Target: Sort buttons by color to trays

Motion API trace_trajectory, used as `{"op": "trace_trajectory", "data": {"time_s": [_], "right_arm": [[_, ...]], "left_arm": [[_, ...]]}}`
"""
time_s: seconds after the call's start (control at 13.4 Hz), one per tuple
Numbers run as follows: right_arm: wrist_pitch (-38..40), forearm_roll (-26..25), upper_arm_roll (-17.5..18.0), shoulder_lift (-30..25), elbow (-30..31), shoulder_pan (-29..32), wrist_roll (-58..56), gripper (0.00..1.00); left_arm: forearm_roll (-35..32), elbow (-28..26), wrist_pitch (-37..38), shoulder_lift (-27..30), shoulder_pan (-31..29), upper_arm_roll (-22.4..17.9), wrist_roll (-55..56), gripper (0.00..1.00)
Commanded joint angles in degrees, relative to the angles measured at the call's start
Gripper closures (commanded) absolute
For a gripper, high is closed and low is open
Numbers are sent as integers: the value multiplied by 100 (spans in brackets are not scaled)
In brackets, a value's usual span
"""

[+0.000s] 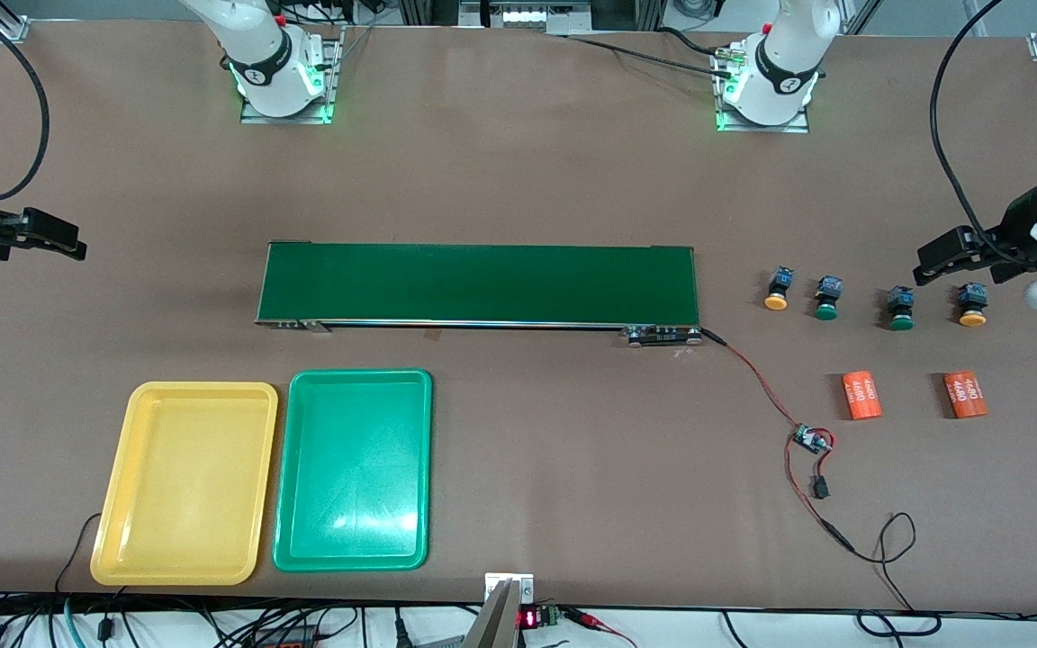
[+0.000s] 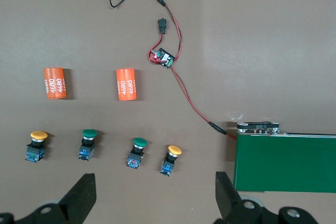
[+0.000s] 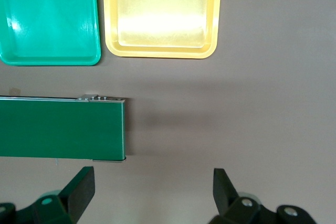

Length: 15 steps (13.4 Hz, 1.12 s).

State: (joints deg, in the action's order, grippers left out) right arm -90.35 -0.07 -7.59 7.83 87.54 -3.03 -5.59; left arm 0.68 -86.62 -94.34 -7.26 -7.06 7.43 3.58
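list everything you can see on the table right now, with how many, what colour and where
buttons: four, two orange-yellow caps and two green, in a row at the left arm's end of the table, beside the conveyor belt
orange cylinders: two, marked 4680, nearer the front camera than the buttons
conveyor belt: one, dark green, mid-table
circuit board: one, small, on a red and black wire from the belt's end
yellow tray: one, nearer the front camera than the belt, toward the right arm's end
green tray: one, beside the yellow tray
left gripper: open, over the buttons
right gripper: open, over bare table at the right arm's end
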Motion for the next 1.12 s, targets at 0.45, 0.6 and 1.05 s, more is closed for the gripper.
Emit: {"op": "trace_trajectory", "data": {"time_s": [0.45,0.6,1.05], "right_arm": [[44,77,-41,60,-150,-14,-117,0],[44,77,-50,60,-150,-5,-117,0],[44,68,-41,60,-150,-31,-117,0]], "left_arm": [[12,40,171,-13,-41,40,11,0],[20,31,180,-187,-49,40,20,0],[20,-504,-635,-987,-49,-4,12,0]]}}
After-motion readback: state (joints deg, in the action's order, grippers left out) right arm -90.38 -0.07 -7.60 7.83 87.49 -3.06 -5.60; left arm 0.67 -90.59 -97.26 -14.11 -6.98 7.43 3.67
